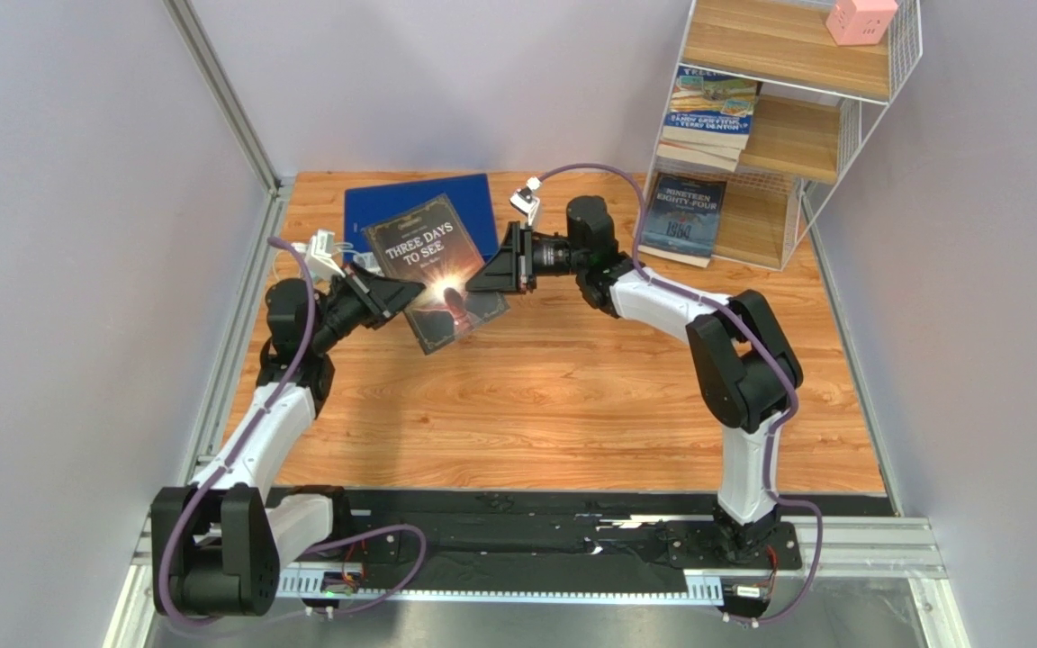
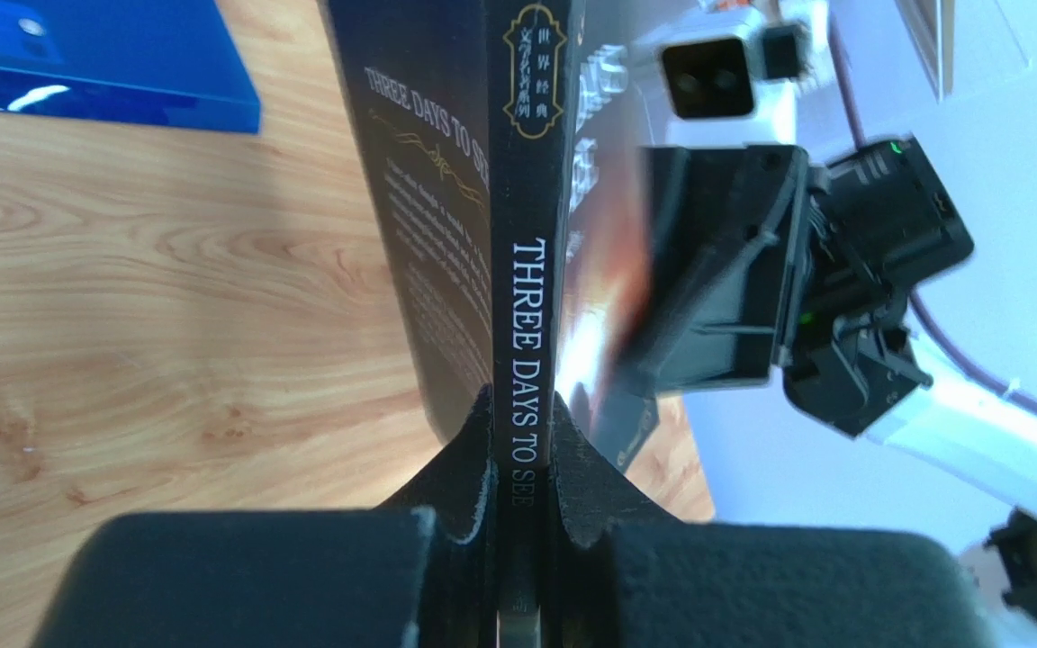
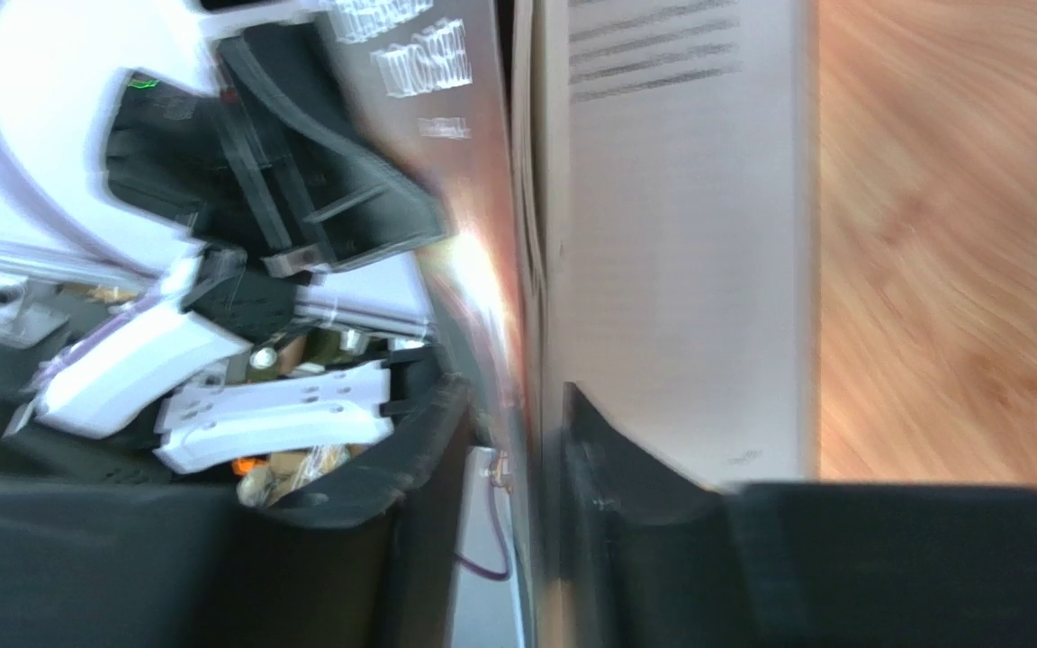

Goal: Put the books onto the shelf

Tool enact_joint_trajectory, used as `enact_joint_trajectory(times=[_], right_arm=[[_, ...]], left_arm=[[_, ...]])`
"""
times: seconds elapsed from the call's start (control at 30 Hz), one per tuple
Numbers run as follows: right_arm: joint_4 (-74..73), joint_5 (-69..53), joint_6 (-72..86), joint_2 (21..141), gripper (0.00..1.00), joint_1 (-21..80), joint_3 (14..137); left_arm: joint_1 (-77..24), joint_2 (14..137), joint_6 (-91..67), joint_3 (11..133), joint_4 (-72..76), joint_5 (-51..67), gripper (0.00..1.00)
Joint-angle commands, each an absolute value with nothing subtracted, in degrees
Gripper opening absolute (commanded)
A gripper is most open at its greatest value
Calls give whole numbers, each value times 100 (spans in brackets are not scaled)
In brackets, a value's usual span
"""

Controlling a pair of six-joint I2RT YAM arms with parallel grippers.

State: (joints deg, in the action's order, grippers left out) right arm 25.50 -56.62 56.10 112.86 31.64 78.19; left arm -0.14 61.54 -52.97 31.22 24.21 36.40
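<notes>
- The book (image 1: pixel 432 263) is clamped at the spine by the left gripper (image 2: pixel 521 439), arm stretched forward.
- Its opposite edge is straddled by the slightly parted right gripper (image 3: pixel 513 425), arm bent leftward.

Two claws (image 1: pixel 396 292) (image 1: pixel 486 276), one shelf (image 1: pixel 781 47), one blue binder (image 1: pixel 382 205), at least three books (image 1: pixel 436 263) (image 1: pixel 711 103) (image 1: pixel 684 211)

Book (image 1: pixel 427 254) between left pincer (image 1: pixel 396 288), right pincer (image 1: pixel 484 277); binder (image 1: pixel 396 203) behind, shelf (image 1: pixel 788 138) right.
</notes>
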Motion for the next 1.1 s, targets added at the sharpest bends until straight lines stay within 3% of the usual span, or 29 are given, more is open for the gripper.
enact_joint_trajectory(times=[0.0, 0.07, 0.33, 0.47, 0.77, 1.07], right_arm=[[1004, -5028, 4238, 10645, 46, 3191, 7761], [731, -4853, 3974, 10504, 55, 3112, 7638], [1317, -4878, 3920, 9748, 63, 2664, 6681], [1704, -4948, 3938, 9134, 78, 2566, 6162], [2382, -5177, 4192, 8438, 97, 2584, 5309], [2513, -4931, 4095, 8033, 100, 2795, 4720]], left_arm=[[-53, 6073, -4853, 3813, 2059, 4095, 0], [-53, 6100, -4520, 4016, 1777, 4297, 0], [-53, 6056, -4184, 4553, 1345, 4948, 0], [-53, 6187, -4201, 4649, 1458, 5264, 0], [-158, 6565, -4570, 4991, 2012, 5783, 0], [-632, 7013, -4992, 5502, 2206, 5924, 0]])
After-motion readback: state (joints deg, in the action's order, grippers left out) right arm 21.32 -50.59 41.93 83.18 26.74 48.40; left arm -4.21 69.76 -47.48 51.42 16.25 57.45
